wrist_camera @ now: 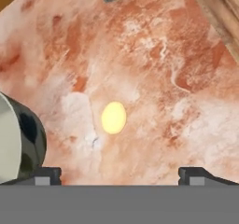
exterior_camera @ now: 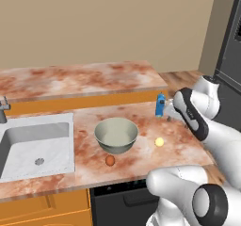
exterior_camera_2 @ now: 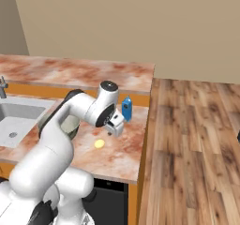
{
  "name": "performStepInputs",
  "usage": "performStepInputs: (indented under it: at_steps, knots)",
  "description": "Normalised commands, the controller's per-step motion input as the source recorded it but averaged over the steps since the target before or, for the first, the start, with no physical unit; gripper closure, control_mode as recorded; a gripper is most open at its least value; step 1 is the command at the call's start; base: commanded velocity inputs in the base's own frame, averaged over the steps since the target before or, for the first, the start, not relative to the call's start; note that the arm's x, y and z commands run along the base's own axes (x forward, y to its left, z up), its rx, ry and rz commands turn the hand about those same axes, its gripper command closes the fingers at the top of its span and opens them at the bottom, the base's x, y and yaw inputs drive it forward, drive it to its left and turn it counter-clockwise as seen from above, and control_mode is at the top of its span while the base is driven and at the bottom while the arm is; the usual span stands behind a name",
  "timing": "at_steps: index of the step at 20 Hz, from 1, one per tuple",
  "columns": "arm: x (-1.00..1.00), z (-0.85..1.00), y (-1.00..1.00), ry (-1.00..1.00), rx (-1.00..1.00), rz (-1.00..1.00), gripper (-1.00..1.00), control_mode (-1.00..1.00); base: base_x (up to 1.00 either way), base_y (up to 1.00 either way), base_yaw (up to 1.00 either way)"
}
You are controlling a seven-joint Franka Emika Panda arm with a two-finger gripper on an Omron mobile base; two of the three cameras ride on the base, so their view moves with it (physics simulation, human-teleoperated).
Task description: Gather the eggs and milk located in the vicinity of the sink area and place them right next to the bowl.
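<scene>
Two eggs lie on the table [exterior_camera: 56, 182] in the left base view: the reddish-brown egg [exterior_camera: 110, 160] just in front of the bowl [exterior_camera: 116, 134], and the pale yellow egg [exterior_camera: 159, 141] to the bowl's right, a little apart from it. The milk [exterior_camera: 161, 105] stands farther back, near the arm's wrist. The sink [exterior_camera: 37, 147] lies well off to the left, so all three items already sit much nearer the bowl than the basin.

From the right base view, the end effector [exterior_camera_2: 112, 129] hangs above the table with the pale yellow egg just below and slightly toward the camera; the milk stands behind the hand, toward the wall.

Looking along the hand, the two fingertips [wrist_camera: 46, 175] stand wide apart with nothing between them, so the end effector is released. The pale yellow egg sits ahead, a little left of the midline between the tips, its long axis running roughly away from the camera. The bowl's rim shows at the left edge, and the milk at the top. The egg seems the nearest target, calling for a short forward descent.
</scene>
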Motion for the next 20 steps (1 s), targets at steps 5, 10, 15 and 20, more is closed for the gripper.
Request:
performStepInputs:
  at_steps: [5, 10, 15, 20]
  knots:
    - [0.44, -0.29, 0.04, 0.0, -0.2, 0.0, -1.0, -1.0, 0.0, 0.0, 0.0]
    - [0.22, -0.15, 0.03, 0.05, -0.07, 0.0, -1.0, -1.0, 0.0, 0.0, 0.0]
    - [0.01, -0.19, 0.16, 0.1, 0.0, 0.0, -1.0, -1.0, 0.0, 0.0, 0.0]
    - [0.0, -0.26, 0.23, 0.06, 0.0, 0.0, -1.0, -1.0, 0.0, 0.0, 0.0]
